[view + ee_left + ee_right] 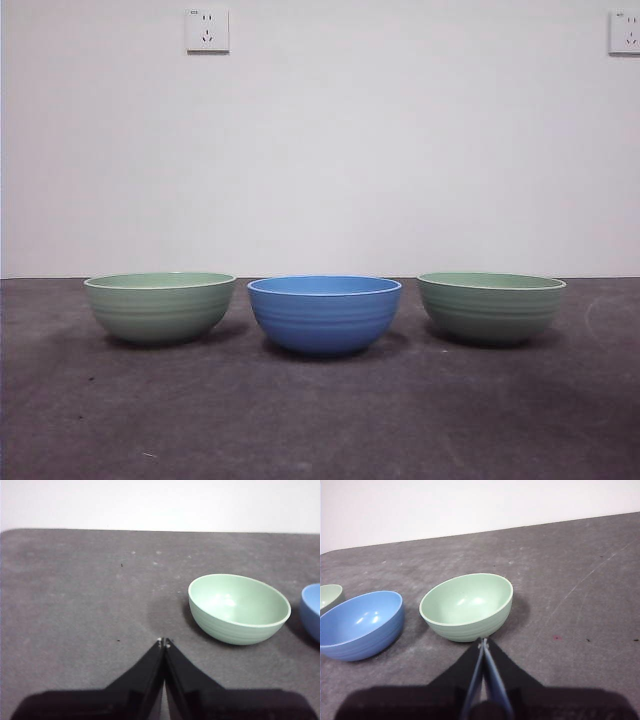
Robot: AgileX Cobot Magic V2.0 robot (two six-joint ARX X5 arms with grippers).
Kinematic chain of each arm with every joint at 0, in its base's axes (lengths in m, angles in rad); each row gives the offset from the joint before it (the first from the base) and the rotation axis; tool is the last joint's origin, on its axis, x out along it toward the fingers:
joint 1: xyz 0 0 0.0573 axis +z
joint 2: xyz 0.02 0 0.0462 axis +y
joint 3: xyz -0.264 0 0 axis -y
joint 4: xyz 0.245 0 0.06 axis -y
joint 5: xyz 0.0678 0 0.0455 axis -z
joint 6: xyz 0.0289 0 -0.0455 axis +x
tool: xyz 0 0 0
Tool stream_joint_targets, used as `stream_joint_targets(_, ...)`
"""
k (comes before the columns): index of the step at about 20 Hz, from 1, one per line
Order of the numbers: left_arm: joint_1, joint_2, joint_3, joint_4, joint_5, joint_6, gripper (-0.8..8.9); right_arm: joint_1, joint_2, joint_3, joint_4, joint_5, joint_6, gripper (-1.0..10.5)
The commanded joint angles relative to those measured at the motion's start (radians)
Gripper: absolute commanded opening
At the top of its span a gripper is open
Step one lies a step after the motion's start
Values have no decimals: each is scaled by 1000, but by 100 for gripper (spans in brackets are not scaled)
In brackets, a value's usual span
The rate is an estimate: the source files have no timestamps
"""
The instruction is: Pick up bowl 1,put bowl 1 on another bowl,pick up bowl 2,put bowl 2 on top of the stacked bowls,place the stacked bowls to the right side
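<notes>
No stacking is done: the blue bowl [324, 314] stands at frame centre between two separate green bowls [160, 306] [491, 306], with the left gripper [163, 642] and right gripper [483, 641] both closed, empty.

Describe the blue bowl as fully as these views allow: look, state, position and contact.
The blue bowl is round, glossy and plastic-looking, with faint horizontal ribs on its outer wall and a thin pale rim. It stands upright and empty on the dark grey table, in the middle of a row, with a pale green bowl on each side. Gaps separate it from both; only the table touches it. No gripper is near it.
</notes>
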Motion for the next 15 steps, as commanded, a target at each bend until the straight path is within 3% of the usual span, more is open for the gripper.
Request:
stream_joint_targets(1, 3, -3, -15, 3, 3, -90, -3, 1, -4, -11, -8, -5, 61, 3)
stream_joint_targets(7, 3, -3, -10, 22, 61, -217, -5, 1, -4, -8, 11, -5, 143, -4)
stream_joint_targets(12, 3, -3, 20, 15, 112, -311, -6, 1, 5, 40, 11, -4, 296, -12)
stream_joint_targets(15, 3, 0, 65, -39, 130, -328, -6, 1, 31, 91, 2, -5, 312, -12)
